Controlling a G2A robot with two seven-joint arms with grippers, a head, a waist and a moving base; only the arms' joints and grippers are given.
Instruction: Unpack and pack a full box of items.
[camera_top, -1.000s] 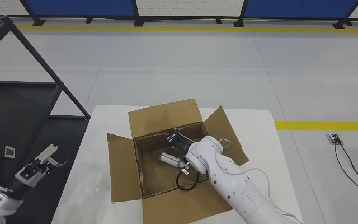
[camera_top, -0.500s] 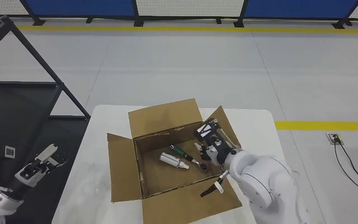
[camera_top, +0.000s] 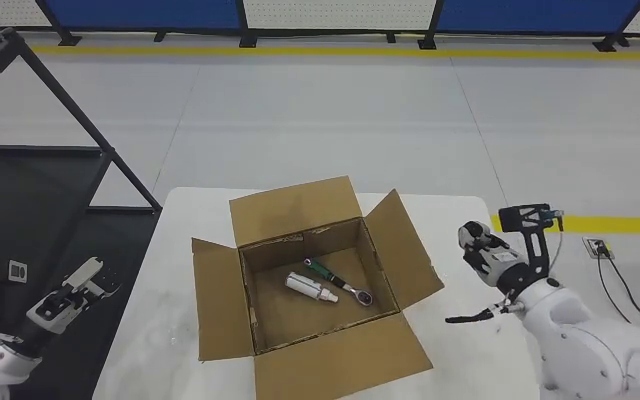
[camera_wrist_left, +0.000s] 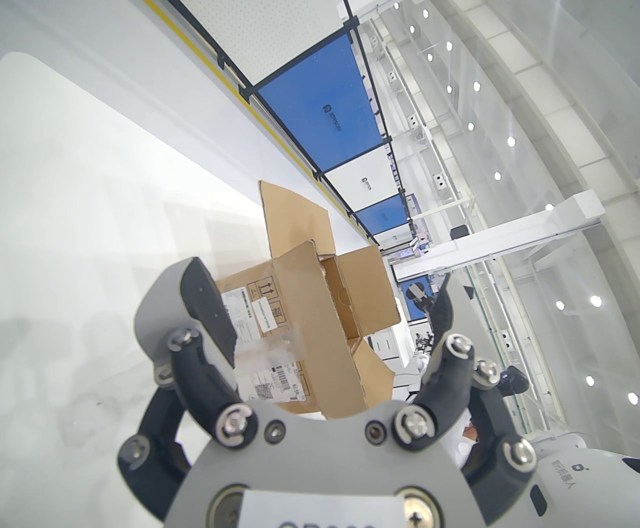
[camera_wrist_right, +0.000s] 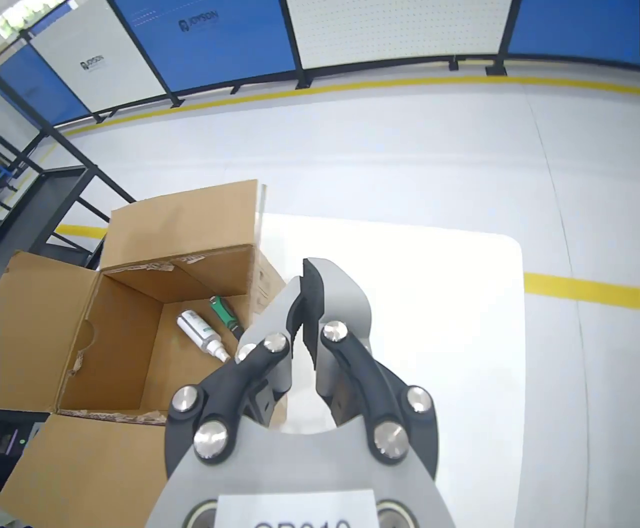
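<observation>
The box (camera_top: 295, 212) sits open on the worktop (camera_top: 170, 300), with a white bottle (camera_top: 309, 288) and a green-handled ratchet (camera_top: 338, 280) side by side inside. I have the right hand (camera_wrist_right: 303, 295) pinched closed on nothing beside it, and the left hand (camera_wrist_left: 324, 310) spread open.

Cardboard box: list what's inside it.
A white spray bottle and a green-handled ratchet lie side by side on the cardboard box floor. The near wall covers the floor strip behind it; anything there is unseen.

Ratchet (camera_wrist_right: 223, 314) partly behind right claw (camera_wrist_right: 304, 277), box (camera_wrist_right: 125, 325) cropped
</observation>
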